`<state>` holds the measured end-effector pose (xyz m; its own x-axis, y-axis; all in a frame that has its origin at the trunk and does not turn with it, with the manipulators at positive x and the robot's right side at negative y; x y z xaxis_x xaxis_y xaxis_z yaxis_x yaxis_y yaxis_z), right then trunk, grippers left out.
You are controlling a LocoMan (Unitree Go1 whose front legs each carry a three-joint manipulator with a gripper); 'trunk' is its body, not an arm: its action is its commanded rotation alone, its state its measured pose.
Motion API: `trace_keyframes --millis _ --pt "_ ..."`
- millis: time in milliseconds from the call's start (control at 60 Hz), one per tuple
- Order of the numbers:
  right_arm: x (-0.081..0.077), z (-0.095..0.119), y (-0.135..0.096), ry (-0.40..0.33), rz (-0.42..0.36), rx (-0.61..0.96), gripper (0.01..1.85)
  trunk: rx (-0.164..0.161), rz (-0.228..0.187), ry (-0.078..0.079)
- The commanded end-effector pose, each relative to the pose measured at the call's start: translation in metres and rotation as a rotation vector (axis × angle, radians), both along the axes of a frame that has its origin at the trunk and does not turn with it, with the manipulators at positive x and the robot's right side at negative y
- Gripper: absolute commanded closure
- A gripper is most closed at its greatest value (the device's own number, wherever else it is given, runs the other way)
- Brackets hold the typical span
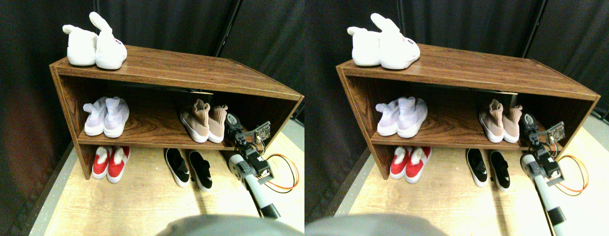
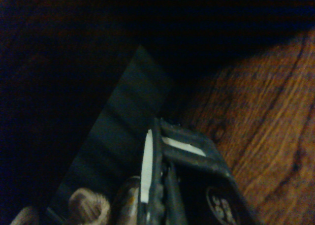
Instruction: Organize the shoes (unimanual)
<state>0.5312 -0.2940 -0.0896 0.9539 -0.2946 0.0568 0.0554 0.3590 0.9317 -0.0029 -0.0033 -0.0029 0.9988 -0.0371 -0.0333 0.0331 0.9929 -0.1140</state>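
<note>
Tan sock sneakers (image 1: 204, 122) paired on middle shelf (image 1: 152, 129), right side. Right gripper (image 1: 234, 127) just right of them at shelf level; jaw state: cannot tell. Black slip-ons (image 1: 189, 168) on floor, roughly parallel, small gap between, likely left to straighten. Other pairs look tidy.

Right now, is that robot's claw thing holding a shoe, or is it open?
Right gripper: on the middle shelf beside the tan shoes; whether it is open, shut or holding one cannot be told.
</note>
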Motion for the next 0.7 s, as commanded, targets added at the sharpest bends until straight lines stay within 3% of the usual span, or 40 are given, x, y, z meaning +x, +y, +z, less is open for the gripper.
trace_keyframes --millis 17,317,333,383,700 --pt "-0.005 0.002 -0.004 0.005 -0.002 -0.011 1.80 -0.005 -0.008 0.013" --pt "-0.038 0.024 0.003 -0.094 0.058 -0.036 1.80 0.006 -0.035 0.008" --pt "-0.043 0.028 0.004 -0.113 0.099 -0.024 1.80 0.006 -0.036 0.007" --pt "-0.047 0.030 0.005 -0.132 0.122 -0.030 1.80 0.006 -0.037 0.006" --pt "-0.102 0.047 0.010 -0.209 0.219 -0.075 1.80 0.005 -0.044 0.011"
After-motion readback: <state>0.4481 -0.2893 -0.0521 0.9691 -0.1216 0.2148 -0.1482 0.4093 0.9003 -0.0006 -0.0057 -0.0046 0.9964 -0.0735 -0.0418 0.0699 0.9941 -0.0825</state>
